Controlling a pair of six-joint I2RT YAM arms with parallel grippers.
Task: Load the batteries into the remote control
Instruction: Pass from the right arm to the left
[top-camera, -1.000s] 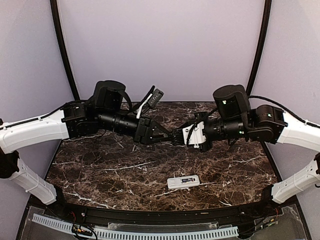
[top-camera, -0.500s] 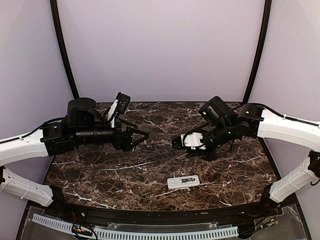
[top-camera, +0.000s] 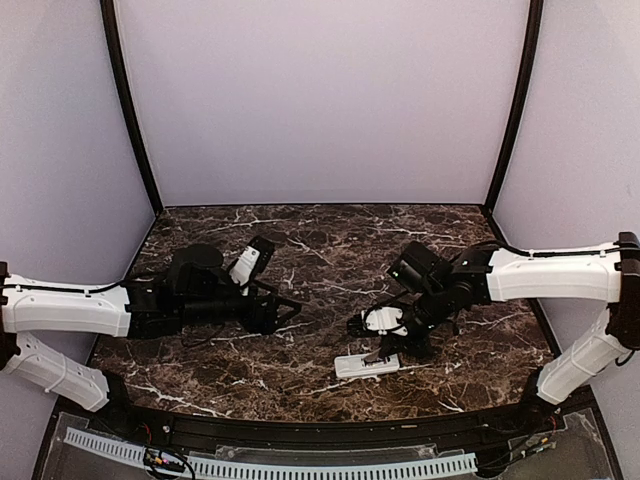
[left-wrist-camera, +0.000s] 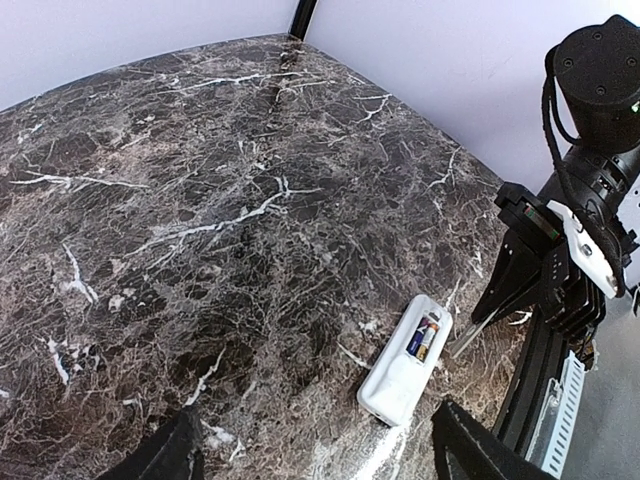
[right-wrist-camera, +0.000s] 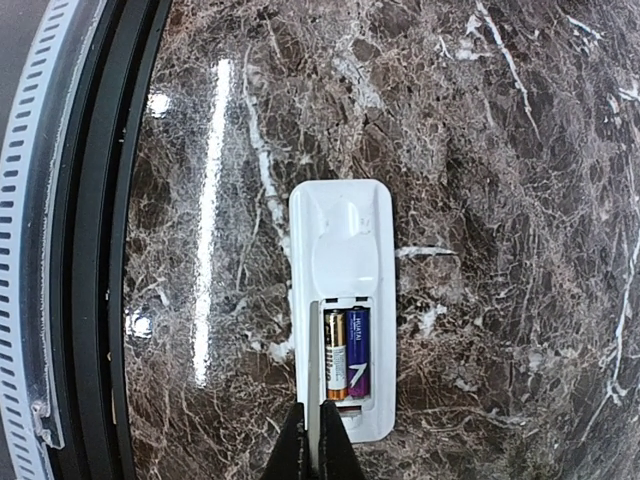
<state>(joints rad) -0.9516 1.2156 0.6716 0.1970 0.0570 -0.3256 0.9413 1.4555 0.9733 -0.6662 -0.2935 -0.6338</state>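
Since a second ago both arms have come down from mid-air and apart from each other; the left gripper now hangs low over the left half of the marble table, and the right gripper has dropped to just above the remote control. The remote control lies flat, back upward, near the front edge of the table and a little right of centre, with its bay uncovered; the batteries sit in that bay side by side, one gold and black, one purple, at the end of the handset nearest the right gripper. In the right wrist view we see its fingers drawn almost together right over that end, with a white sliver pinched between them; this may be a flat cover seen edge-on, though we cannot be sure from this angle. The left gripper's fingers are spread wide with nothing between them, pointing toward the remote control but well apart from it.
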